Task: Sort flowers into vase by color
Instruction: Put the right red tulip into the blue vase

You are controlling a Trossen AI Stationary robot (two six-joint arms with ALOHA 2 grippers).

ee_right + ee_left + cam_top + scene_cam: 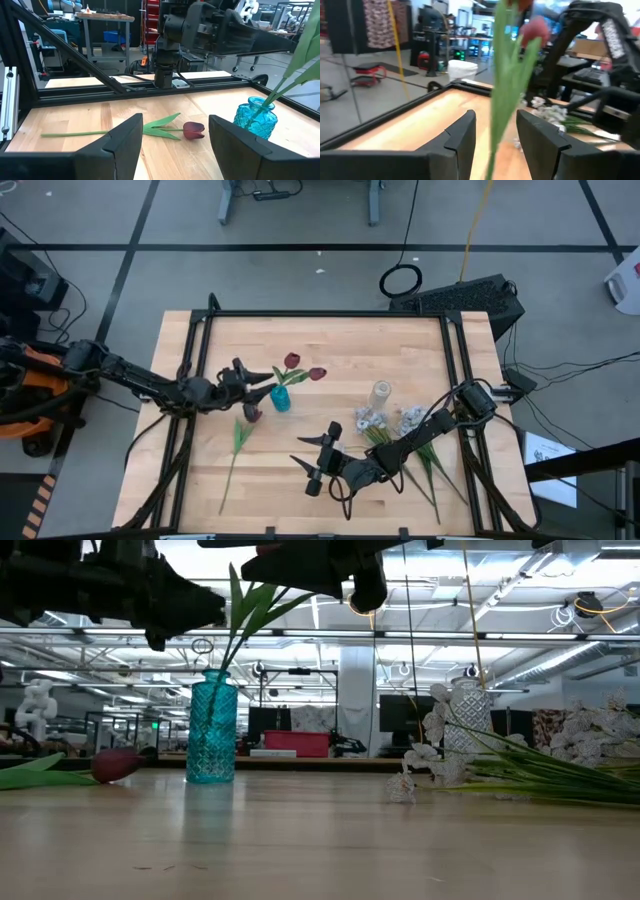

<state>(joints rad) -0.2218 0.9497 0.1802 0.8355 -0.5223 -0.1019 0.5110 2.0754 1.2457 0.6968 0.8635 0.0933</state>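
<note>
A blue glass vase (pixel 280 399) (pixel 212 730) stands on the table left of centre. Two red tulips (pixel 304 368) stand in it, stems (pixel 501 100) leaning away from my left gripper (pixel 255 378) (pixel 495 142). That gripper is level and open, one finger on each side of the green stems, not touching them. A third red tulip (pixel 252 414) (pixel 194 130) lies flat on the table near the vase. My right gripper (pixel 308 458) (pixel 175 145) hovers open near the table's front, pointing at that tulip, with nothing between its fingers. White flowers (pixel 385 422) (pixel 425 755) lie by a clear vase (pixel 381 392).
The clear vase (pixel 468 712) stands right of centre with nothing in it. The white sprays' long green stems (pixel 430 470) run under my right arm toward the near right corner. A black frame rail (pixel 330 314) borders the table's far edge.
</note>
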